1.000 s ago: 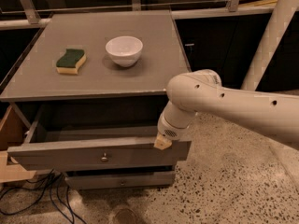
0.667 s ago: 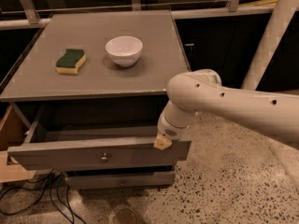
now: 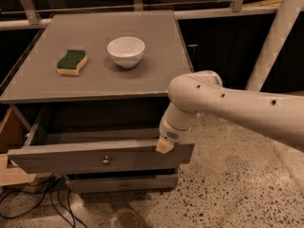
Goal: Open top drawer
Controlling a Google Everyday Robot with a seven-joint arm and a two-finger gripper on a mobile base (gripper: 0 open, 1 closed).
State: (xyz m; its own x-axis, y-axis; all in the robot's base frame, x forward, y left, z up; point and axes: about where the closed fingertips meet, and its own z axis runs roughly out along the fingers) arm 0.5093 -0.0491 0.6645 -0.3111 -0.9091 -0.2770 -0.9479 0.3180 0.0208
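The gripper [image 3: 165, 145] sits at the end of the single arm [image 3: 228, 106], which reaches in from the right. It is placed against the upper edge of the top drawer [image 3: 71, 158], near the right end of the front panel. It is closed, but whether it grips the panel edge cannot be determined.

The front panel's long axis runs left to right, with the gripper at its right end. The knob [image 3: 106, 161] lies to the left of the gripper and slightly lower, at the panel centre, and is not touched. The top drawer stands well forward of the cabinet [image 3: 95, 87], so the task appears largely done. Any further travel is judged to run straight toward the camera, square to the panel.

The exposed drawer cavity is in shadow, and no contents can be made out. A slimmer lower drawer [image 3: 142, 182] sits closed beneath. On the cabinet top, a white bowl [image 3: 126, 51] stands empty, with a sponge [image 3: 71, 62] to its left, apart from it.
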